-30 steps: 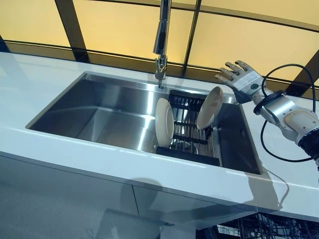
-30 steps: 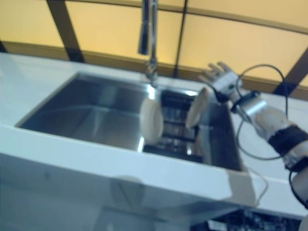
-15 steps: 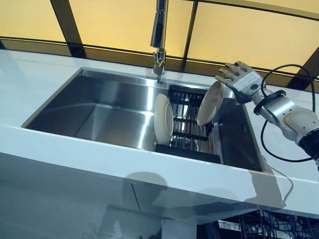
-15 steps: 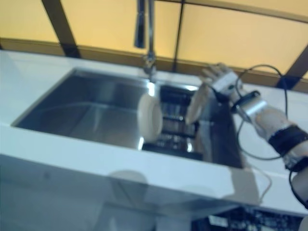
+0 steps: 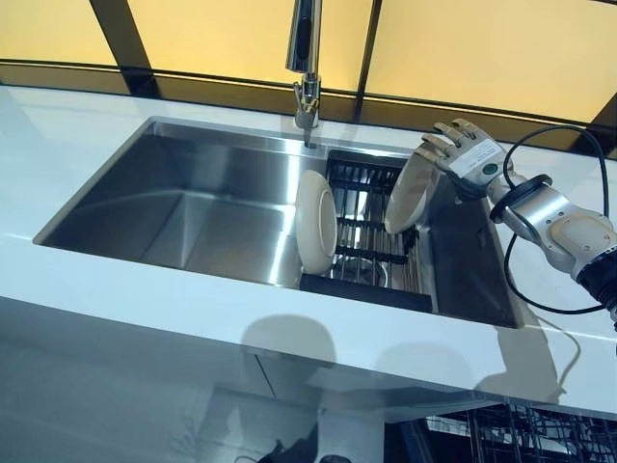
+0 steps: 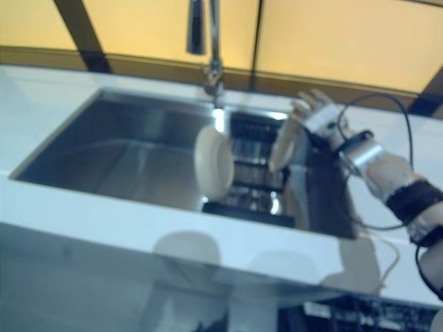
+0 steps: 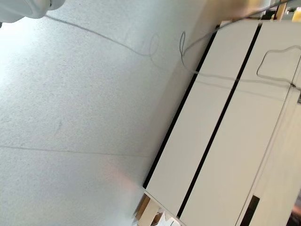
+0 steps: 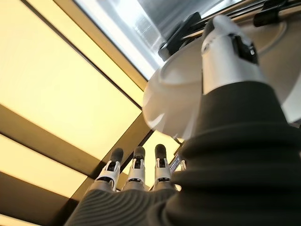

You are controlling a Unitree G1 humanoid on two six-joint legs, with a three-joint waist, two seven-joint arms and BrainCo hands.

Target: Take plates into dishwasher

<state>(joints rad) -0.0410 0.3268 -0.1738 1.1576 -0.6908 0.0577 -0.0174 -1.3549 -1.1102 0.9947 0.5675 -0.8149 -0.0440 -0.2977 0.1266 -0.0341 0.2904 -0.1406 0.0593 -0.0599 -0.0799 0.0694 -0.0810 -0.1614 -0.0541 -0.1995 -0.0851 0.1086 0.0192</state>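
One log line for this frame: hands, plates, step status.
right hand: open, at rim of right plate | left plate: upright in sink rack | left hand: not in view | plates not yet lifted

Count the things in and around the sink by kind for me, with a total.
Round cream plates: 2, the left one standing on edge in the rack, the right one leaning at the robot hand
Black wire dish rack: 1
Chrome pull-down faucet: 1
Stainless steel sink basin: 1
Total: 5
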